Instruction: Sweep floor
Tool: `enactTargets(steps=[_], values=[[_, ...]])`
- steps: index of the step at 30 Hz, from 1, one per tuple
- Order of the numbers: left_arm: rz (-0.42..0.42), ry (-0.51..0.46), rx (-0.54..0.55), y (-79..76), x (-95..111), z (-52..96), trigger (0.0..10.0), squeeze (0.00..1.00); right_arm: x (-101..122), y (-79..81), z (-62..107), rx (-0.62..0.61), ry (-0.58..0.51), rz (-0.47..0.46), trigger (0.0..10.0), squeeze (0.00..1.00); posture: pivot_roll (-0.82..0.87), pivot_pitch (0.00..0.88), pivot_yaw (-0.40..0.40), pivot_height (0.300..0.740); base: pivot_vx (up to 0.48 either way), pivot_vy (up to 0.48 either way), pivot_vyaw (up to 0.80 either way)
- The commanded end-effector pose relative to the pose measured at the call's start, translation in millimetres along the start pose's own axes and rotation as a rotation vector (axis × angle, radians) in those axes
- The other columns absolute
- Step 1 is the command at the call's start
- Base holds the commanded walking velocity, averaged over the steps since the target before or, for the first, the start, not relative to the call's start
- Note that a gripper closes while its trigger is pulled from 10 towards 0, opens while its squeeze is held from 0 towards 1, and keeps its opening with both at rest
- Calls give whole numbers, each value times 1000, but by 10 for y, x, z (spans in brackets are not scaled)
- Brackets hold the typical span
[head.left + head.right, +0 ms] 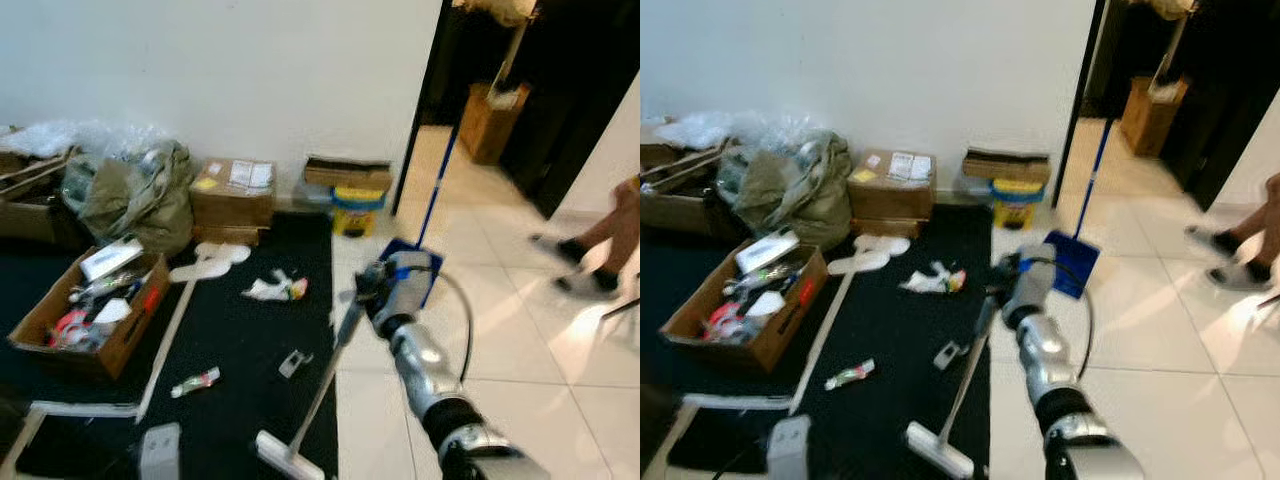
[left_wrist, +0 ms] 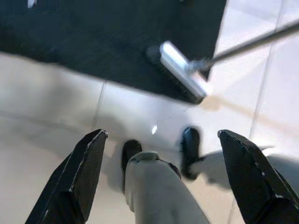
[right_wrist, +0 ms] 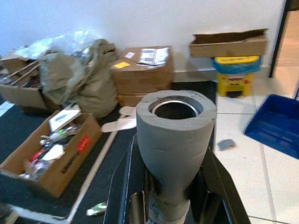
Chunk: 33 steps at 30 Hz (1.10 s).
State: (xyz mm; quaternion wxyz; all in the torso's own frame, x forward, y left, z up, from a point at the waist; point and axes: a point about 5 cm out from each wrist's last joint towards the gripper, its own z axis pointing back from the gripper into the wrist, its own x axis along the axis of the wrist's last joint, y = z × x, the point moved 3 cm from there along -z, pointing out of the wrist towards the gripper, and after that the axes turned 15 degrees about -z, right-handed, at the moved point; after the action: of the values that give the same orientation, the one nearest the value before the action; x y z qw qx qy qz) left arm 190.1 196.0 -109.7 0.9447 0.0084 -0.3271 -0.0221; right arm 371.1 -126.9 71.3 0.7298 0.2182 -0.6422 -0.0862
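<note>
Right gripper fingers clenched on broom w/ foam grip (soft, non-slip); pole looks light, stiff. Left gripper fingers spread, holding nothing.

There is one broom. There is one blue dustpan. I see several brown boxes, among them one open box full of stuff, one shut box, and one flat box. There is one yellow tub, one green bag, one black rug, one crumpled wrapper and one small tube. Two people's feet show on the tiles.
</note>
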Motion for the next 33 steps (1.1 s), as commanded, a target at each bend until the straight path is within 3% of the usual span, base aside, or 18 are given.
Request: enactTargets(steps=[1,11,33], values=[[2,34,6,28,-110,27,10000,0,80,99,-36,39,-42,15,10000,0,-67,0,-47,740,0,-469,0],[11,34,4,12,-118,28,10000,0,56,135,-34,61,-30,35,10000,0,-73,0,-42,740,0,-444,0],[46,20,6,-79,-87,10,10000,0,20,195,-23,115,-11,52,10000,0,-104,0,-52,740,0,0,0]])
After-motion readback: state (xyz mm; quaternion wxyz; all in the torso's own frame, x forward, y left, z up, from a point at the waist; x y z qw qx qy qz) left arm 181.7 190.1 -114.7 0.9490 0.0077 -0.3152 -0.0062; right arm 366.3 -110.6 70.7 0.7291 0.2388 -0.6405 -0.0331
